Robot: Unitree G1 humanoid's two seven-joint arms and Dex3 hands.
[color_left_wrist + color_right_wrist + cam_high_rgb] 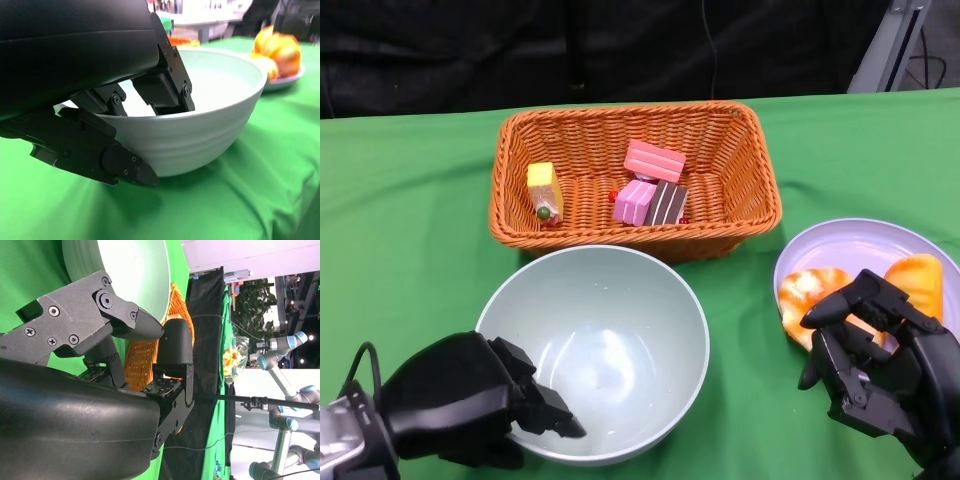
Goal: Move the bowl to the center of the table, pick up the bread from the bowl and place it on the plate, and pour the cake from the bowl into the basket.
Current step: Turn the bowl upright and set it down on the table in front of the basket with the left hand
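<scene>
The left hand is letting go of the near-left rim of the pale green bowl, w/ fingers hooked over the rim to the inside and a thumb outside the outer wall, as the left wrist view is showing. The bowl is sitting upright on the green tabletop, near the middle, just in front of the wicker basket, and its inside is showing nothing in it. The basket is holding the cake pieces: a yellow one at the left, a pink one leaning toward the back, plus another pink one and a brown striped one lying side by side. To the right, the white plate is carrying two orange bread pieces, one partly hidden behind the right hand. That hand is hovering over the plate's near edge, fingers apart and loosely bent, holding nothing. Bread and right hand are looking close; can't tell if they're touching.
</scene>
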